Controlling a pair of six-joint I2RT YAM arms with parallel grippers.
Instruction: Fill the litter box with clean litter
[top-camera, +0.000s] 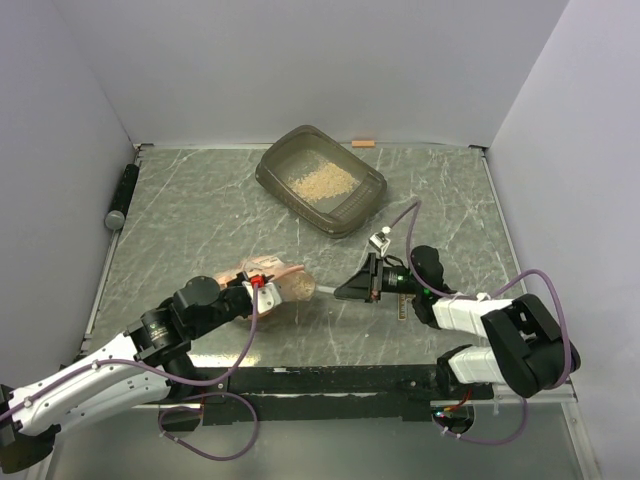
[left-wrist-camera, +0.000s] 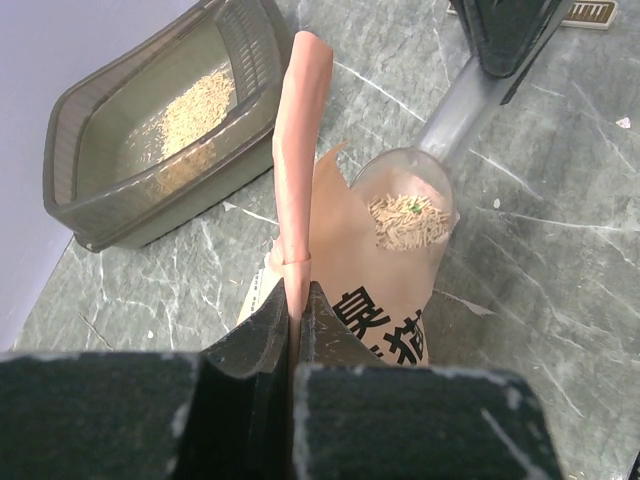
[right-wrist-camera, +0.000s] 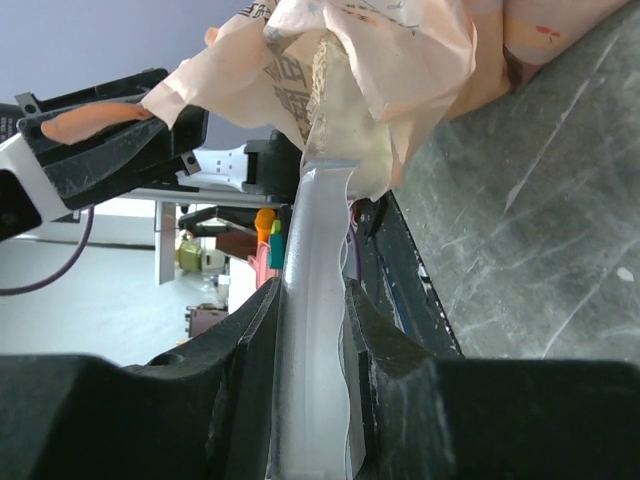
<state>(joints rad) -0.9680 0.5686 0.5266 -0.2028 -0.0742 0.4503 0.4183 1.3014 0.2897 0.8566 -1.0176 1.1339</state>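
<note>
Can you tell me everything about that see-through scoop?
The scoop looks like cloudy, see-through plastic, with a long flat handle and a rounded bowl. The right gripper is shut on the handle. The bowl is pushed into the open mouth of the pink bag and holds a small heap of tan litter. The left gripper does not touch the scoop; it only pinches the bag's edge.
</note>
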